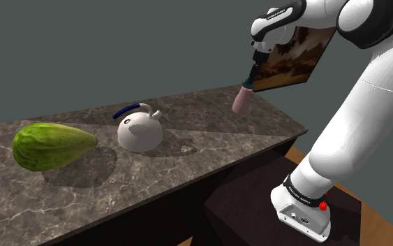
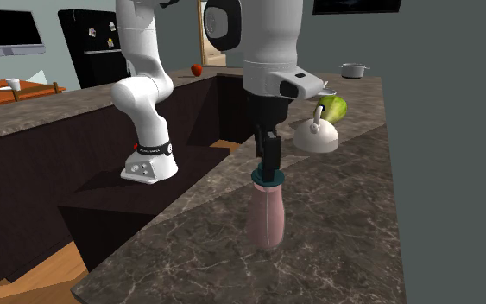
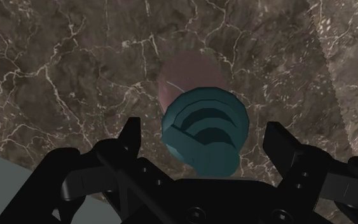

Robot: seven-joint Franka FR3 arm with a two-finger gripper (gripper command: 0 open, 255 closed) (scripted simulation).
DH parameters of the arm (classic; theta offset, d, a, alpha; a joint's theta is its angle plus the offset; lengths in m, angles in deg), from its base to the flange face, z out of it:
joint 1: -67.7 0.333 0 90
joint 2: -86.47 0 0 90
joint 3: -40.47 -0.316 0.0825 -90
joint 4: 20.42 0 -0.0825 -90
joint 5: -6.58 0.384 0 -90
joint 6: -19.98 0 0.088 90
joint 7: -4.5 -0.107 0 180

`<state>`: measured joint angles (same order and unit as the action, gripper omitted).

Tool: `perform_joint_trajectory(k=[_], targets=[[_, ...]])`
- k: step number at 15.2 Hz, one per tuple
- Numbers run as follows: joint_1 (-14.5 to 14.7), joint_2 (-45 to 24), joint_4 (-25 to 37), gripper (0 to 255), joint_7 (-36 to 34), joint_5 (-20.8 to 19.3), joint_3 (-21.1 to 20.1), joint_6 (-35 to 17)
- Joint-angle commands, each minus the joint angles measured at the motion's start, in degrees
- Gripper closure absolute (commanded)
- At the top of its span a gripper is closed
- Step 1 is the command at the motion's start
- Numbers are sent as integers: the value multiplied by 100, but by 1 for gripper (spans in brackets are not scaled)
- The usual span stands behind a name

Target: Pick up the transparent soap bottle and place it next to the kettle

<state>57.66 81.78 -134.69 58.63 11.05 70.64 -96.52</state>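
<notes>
Gripper (image 2: 269,162) hangs open over the pink bottle (image 2: 267,216), fingers (image 3: 130,137) wide on either side of its teal cap (image 3: 204,127), not touching. Bottle stands on the marble counter (image 2: 336,224), well apart from the white kettle (image 2: 316,136).

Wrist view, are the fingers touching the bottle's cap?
No, both fingers stand clear of the teal cap, with counter showing either side.

Pink soap bottle (image 2: 267,216) with teal cap (image 3: 206,130), white kettle (image 1: 139,131), brown white-veined marble counter (image 1: 209,150).
</notes>
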Motion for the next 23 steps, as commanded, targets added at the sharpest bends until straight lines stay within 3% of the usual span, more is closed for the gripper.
perform_joint_trajectory(k=[1, 2, 11, 23], targets=[[0, 0, 0, 0, 0, 0, 0, 0], [0, 0, 0, 255, 0, 0, 0, 0], [0, -1, 0, 255, 1, 1, 0, -1], [24, 263, 655, 255, -134, -165, 1, 877]])
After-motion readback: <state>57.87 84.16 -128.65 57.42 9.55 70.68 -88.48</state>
